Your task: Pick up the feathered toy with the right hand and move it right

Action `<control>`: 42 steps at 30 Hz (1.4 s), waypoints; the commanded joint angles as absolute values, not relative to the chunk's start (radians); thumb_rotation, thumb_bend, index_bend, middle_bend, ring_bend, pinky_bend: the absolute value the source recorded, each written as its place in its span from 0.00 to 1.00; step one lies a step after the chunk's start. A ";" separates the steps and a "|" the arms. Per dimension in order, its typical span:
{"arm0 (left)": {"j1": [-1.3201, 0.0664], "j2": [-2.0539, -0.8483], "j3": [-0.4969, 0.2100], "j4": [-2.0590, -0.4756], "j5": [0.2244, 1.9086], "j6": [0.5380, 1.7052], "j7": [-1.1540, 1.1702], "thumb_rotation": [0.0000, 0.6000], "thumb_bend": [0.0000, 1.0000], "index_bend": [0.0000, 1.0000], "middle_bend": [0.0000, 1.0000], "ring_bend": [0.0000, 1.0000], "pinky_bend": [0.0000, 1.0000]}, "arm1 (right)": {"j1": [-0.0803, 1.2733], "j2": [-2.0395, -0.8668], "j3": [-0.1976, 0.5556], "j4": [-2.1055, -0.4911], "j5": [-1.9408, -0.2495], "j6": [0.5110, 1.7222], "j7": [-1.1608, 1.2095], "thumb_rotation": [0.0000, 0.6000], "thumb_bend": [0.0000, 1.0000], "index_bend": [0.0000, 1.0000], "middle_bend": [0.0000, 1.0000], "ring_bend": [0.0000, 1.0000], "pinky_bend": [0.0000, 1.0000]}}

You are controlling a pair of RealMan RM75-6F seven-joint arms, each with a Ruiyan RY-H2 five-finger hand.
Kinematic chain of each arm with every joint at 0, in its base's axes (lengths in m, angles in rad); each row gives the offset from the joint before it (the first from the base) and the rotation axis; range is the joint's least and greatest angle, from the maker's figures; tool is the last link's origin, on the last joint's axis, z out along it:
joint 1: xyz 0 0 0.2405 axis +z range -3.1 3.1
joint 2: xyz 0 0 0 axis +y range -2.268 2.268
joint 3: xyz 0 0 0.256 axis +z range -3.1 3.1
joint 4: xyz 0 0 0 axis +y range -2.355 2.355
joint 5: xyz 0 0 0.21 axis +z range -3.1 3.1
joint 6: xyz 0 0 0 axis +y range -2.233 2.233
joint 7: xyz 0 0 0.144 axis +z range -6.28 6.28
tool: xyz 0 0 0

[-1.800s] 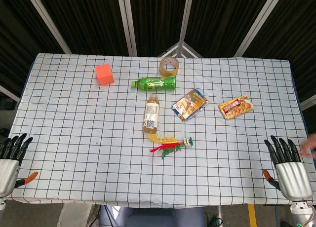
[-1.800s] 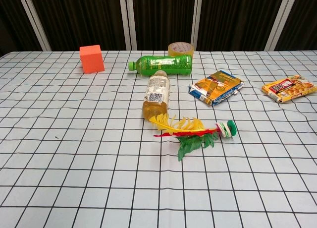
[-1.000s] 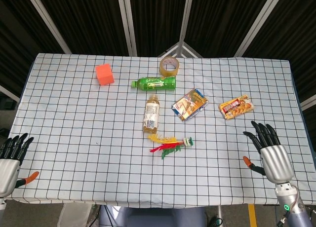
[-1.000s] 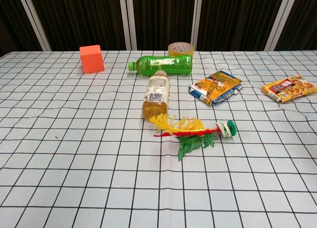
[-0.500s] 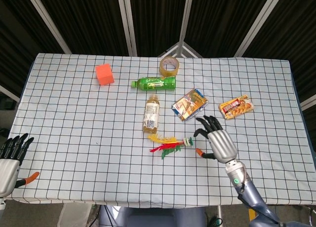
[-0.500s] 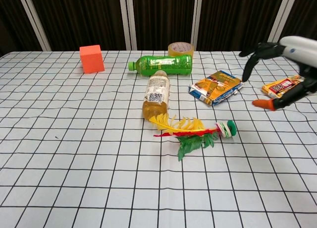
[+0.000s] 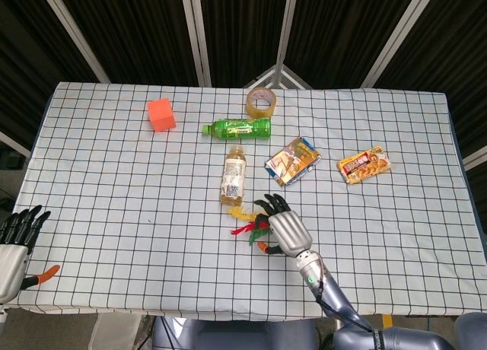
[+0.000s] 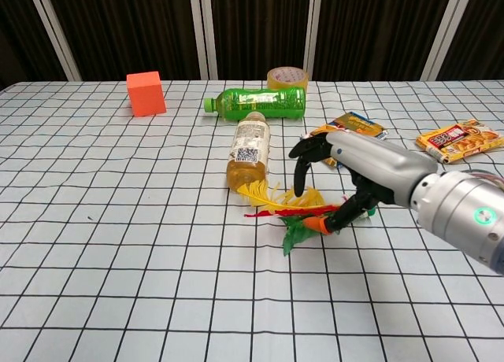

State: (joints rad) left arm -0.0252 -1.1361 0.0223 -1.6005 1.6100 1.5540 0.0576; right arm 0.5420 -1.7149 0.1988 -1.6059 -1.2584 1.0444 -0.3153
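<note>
The right hand [image 8: 346, 177] sits over the feathered toy [image 8: 295, 208] just below the middle of the chest view, its dark fingers [image 8: 303, 167] spread and curved down toward the yellow feathers while the orange-tipped thumb reaches in low beside the green ones. The fingers are apart and nothing is lifted — whether any tip touches the toy cannot be told. In the head view the same right hand [image 7: 285, 228] covers the toy's right end, so only the yellow, red and green feathers [image 7: 245, 222] show to its left, a little below the frame's centre.

The toy lies flat on the table [image 8: 118, 244], which is covered with a white cloth ruled in black squares. Just above the feathers lies a bottle of amber drink [image 8: 249, 150], its base near the yellow plumes. Beyond it a green bottle [image 8: 256, 102] lies crosswise, and a roll of tape [image 8: 287, 79] stands just behind that, toward the top centre. An orange cube [image 8: 146, 93] stands in the upper left. A blue and orange snack packet [image 8: 358, 126] shows partly behind the right hand, and an orange snack packet [image 8: 459, 139] lies at the right edge.

The left hand [image 7: 15, 247] shows only in the head view, at the lower left corner off the table's edge — fingers apart, holding nothing.
</note>
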 commanded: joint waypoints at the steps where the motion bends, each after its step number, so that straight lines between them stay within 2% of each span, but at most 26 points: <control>1: -0.026 -1.133 0.022 -1.603 1.607 1.552 0.049 1.00 0.00 0.00 0.00 0.00 0.00 | 0.557 -1.748 0.207 -1.573 -1.236 1.039 -0.318 1.00 0.32 0.51 0.18 0.00 0.00; 13: -0.031 -1.124 0.020 -1.610 1.594 1.537 0.029 1.00 0.00 0.00 0.00 0.00 0.00 | 0.589 -1.841 0.217 -1.458 -1.207 1.027 -0.283 1.00 0.38 0.55 0.20 0.00 0.00; 21: -0.033 -1.119 0.020 -1.616 1.590 1.531 0.019 1.00 0.00 0.00 0.00 0.00 0.00 | 0.606 -1.883 0.222 -1.396 -1.197 1.025 -0.258 1.00 0.39 0.55 0.21 0.00 0.00; 26: -0.034 -1.119 0.020 -1.617 1.590 1.529 0.016 1.00 0.00 0.00 0.00 0.00 0.00 | 0.612 -1.896 0.225 -1.385 -1.200 1.033 -0.251 1.00 0.41 0.58 0.22 0.00 0.00; 33: -0.035 -1.117 0.021 -1.619 1.590 1.529 0.014 1.00 0.00 0.00 0.00 0.00 0.00 | 0.614 -1.904 0.226 -1.384 -1.198 1.040 -0.240 1.00 0.55 0.66 0.23 0.00 0.00; 42: -0.035 -1.117 0.021 -1.620 1.592 1.529 0.012 1.00 0.00 0.00 0.00 0.00 0.00 | 0.608 -1.892 0.222 -1.408 -1.193 1.055 -0.244 1.00 0.56 0.67 0.24 0.00 0.00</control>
